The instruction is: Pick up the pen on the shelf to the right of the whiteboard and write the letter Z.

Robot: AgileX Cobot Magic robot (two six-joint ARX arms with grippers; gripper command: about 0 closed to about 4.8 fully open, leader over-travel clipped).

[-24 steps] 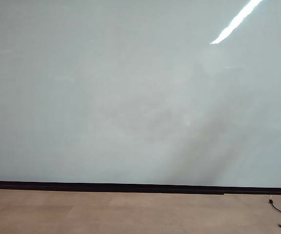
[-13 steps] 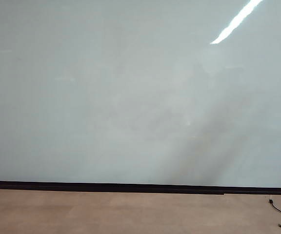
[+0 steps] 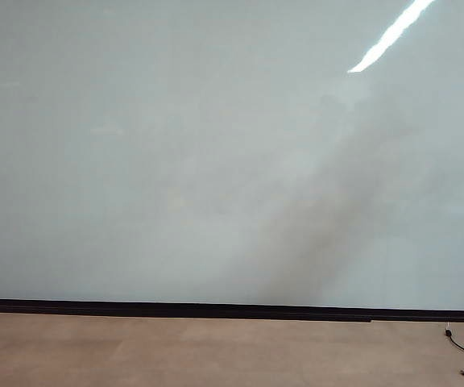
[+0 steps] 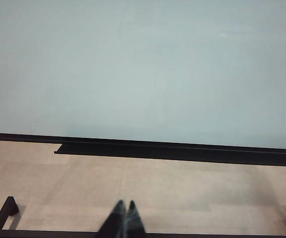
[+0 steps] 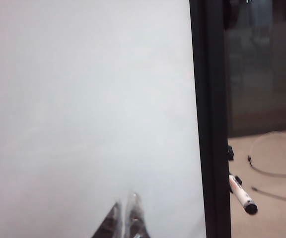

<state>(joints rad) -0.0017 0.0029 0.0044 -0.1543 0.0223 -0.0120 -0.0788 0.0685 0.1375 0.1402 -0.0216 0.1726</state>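
Lying beside whiteboard (image 5: 83,99) edge: pen (image 5: 242,194) | right end effector (image 5: 124,218) apart, closed

The whiteboard (image 3: 176,161) looks glossy and smooth, mirroring a ceiling light. Its bottom strip (image 3: 216,309) is matt black. The table (image 3: 216,351) has a matt, pale wood-like finish. Beside the right gripper (image 5: 124,206), the pen (image 5: 242,193) looks like smooth plastic.

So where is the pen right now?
Only the right wrist view shows the pen: it sticks out just beyond the whiteboard's black right edge, near thin black cables, untouched by either gripper.
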